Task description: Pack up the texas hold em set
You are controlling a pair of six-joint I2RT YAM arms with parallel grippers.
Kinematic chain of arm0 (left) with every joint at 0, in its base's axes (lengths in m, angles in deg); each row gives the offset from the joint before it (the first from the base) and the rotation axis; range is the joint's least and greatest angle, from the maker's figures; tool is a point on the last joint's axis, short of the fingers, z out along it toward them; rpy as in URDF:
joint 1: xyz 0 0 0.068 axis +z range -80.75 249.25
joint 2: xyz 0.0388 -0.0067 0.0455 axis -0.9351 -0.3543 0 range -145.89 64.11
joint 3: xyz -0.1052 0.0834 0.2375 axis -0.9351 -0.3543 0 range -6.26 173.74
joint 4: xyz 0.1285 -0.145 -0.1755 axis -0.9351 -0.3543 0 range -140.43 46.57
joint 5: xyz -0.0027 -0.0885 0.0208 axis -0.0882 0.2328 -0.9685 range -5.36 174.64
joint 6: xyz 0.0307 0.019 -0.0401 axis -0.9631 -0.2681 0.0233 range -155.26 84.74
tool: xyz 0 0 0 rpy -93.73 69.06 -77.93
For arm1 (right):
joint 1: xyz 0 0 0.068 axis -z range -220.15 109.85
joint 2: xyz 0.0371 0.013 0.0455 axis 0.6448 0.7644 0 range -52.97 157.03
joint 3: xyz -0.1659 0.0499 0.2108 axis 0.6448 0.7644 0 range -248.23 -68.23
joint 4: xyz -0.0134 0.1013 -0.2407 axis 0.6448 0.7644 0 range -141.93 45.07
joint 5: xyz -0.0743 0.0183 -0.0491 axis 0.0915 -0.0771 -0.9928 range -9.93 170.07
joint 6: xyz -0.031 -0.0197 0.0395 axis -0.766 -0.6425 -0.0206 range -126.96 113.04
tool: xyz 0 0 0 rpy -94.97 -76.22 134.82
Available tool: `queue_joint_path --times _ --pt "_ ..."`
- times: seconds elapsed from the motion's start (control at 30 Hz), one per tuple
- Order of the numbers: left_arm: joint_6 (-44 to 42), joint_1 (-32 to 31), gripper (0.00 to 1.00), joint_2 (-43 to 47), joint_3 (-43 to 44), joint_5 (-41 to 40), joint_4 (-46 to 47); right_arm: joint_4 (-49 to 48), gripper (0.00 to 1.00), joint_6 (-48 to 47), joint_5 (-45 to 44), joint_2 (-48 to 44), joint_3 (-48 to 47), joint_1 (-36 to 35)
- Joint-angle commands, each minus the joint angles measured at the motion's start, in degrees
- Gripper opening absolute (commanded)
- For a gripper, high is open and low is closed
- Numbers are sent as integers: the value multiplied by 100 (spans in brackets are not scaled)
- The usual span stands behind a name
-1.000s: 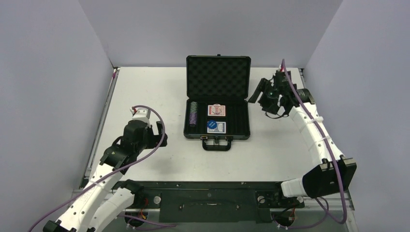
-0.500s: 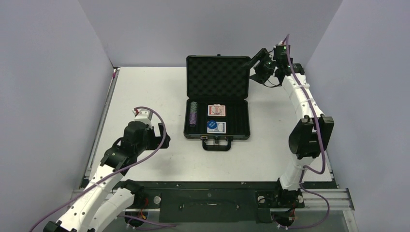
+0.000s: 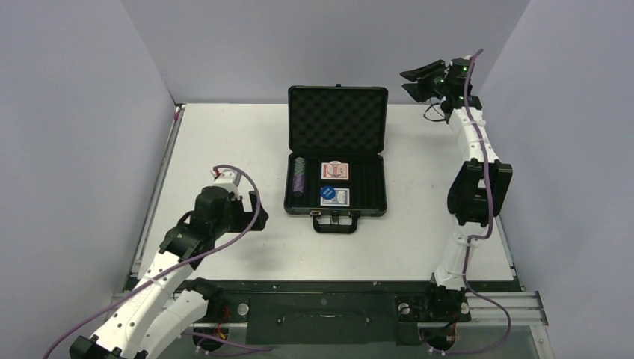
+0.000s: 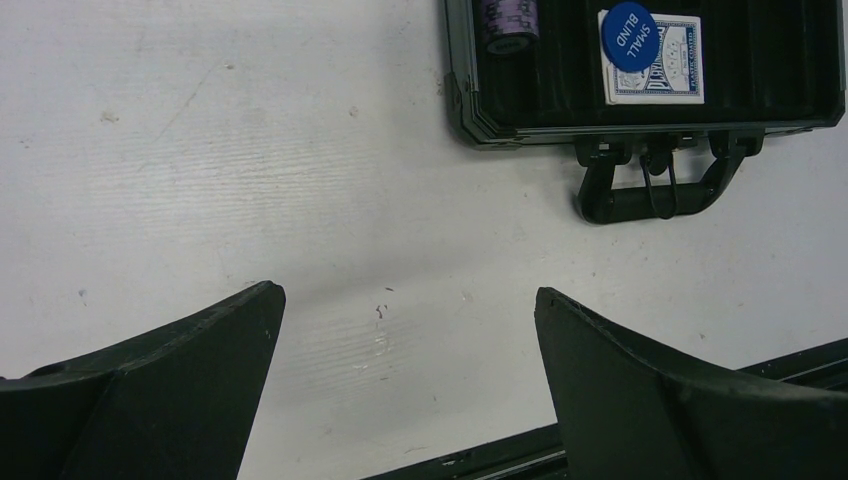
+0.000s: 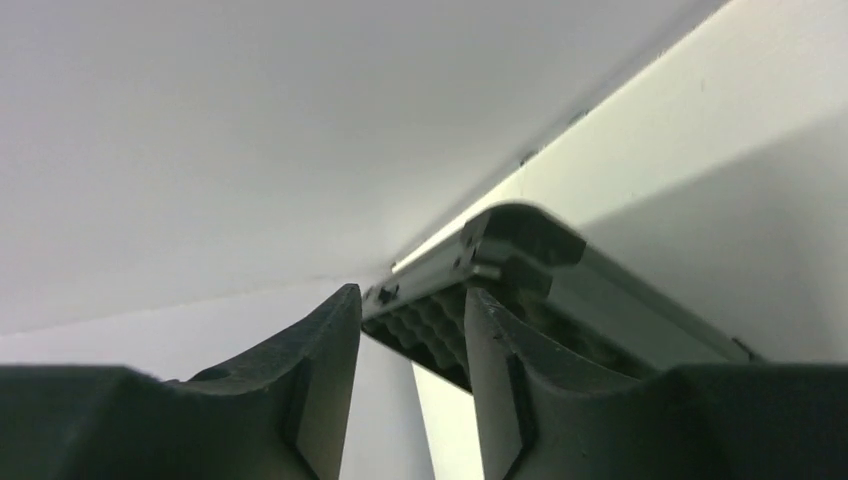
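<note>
Case (image 3: 374, 187) is sitting open mid-table (image 3: 224, 142), lid (image 3: 338, 120) up; red deck (image 3: 335, 171), blue deck (image 3: 336, 198) and chips (image 3: 300, 178) are lying inside. Left claw (image 4: 405, 310) is hovering wide open and empty, near the handle (image 4: 650, 195). Right claw (image 5: 412, 310) is hovering off the lid's top right corner, jaws narrow, gripping nothing.

Bright, even light; soft shadows; right gripper (image 5: 408, 300) slightly blurred close-up.

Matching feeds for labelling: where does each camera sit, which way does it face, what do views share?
Top external: above and behind the bases, looking down on table and open black case; left arm, right arm show.
Left wrist: low over table, facing the case's handle and blue disc; its wide-apart fingers show.
Right wrist: high at far right, facing a corner of the lid; its fingers show, narrowly apart.
Shared: all see the case.
</note>
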Motion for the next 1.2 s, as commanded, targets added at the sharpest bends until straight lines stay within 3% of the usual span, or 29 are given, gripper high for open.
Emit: queue_joint_path --times 0.0,0.27,0.43,0.83,1.17 --pt "-101 23 96 -60 25 126 349 -533 35 353 138 381 -535 213" --pt "-118 23 96 -464 -75 221 746 -448 15 433 471 1720 -1728 300" --pt "-218 32 96 -802 20 173 871 -698 8 610 686 2106 -1801 280" --pt "-445 32 96 -1399 288 220 946 -2438 7 2049 1711 3551 -2667 -133" --pt "-484 32 96 -1105 182 211 813 -3271 6 2339 2595 3772 -2494 -206"
